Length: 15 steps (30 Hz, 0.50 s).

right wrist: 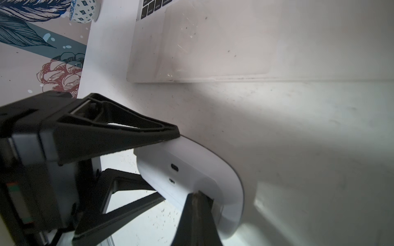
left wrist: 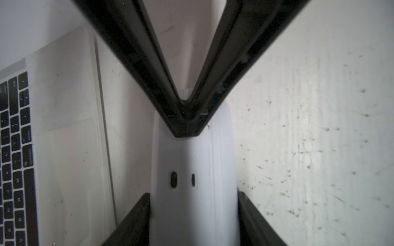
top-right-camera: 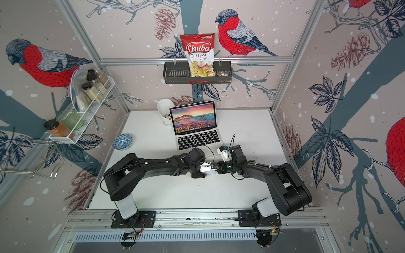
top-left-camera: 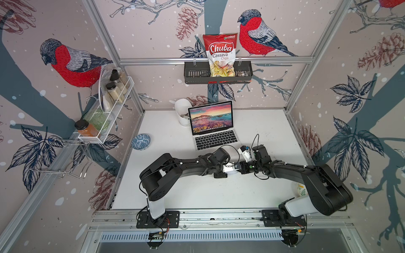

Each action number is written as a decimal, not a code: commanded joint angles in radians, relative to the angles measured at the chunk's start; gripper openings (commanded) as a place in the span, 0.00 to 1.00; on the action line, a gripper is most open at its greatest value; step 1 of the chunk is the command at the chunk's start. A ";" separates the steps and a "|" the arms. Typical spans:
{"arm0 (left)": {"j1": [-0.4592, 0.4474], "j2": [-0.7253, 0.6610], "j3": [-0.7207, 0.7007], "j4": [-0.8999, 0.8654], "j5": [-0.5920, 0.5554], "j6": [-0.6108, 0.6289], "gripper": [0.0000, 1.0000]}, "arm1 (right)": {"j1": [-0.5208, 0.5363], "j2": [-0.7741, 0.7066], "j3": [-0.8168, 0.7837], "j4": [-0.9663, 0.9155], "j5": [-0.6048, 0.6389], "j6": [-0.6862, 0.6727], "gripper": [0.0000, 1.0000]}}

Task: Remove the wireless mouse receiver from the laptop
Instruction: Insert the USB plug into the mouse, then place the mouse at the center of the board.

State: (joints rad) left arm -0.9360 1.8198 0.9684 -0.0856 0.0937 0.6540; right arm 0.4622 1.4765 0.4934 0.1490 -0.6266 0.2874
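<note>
Left gripper [left wrist: 194, 194] is clamping the wireless mouse [left wrist: 221, 149] by its sides, just nearer than the laptop [top-left-camera: 213, 127], at its right end. Right gripper [right wrist: 199, 194], fingers together, is touching the mouse's white underside.

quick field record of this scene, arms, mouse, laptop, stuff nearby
left gripper: clamped on the sides of the wireless mouse
right gripper: shut, tips against the mouse's white underside
wireless mouse: in front of the laptop, underside showing a switch and a small slot
laptop: open, seashore wallpaper lit, towards the back of the table
receiver: cannot be made out
nearby: blue patterned bowl left of the laptop, white container behind its left corner
</note>
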 commanded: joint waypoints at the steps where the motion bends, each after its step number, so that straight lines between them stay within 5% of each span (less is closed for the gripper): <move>1: -0.003 0.026 -0.018 -0.217 -0.021 0.027 0.48 | 0.008 0.017 -0.002 0.006 0.048 -0.008 0.00; 9: -0.003 0.027 -0.016 -0.221 -0.022 0.027 0.48 | 0.008 -0.133 -0.004 -0.045 0.162 0.001 0.02; 15: -0.002 0.018 -0.007 -0.229 -0.017 0.024 0.48 | 0.016 -0.526 -0.057 -0.109 0.501 0.013 0.32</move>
State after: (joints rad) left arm -0.9360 1.8194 0.9707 -0.0868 0.0914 0.6552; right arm 0.4713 1.0634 0.4603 0.0822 -0.3470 0.2893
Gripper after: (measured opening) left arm 0.603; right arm 0.304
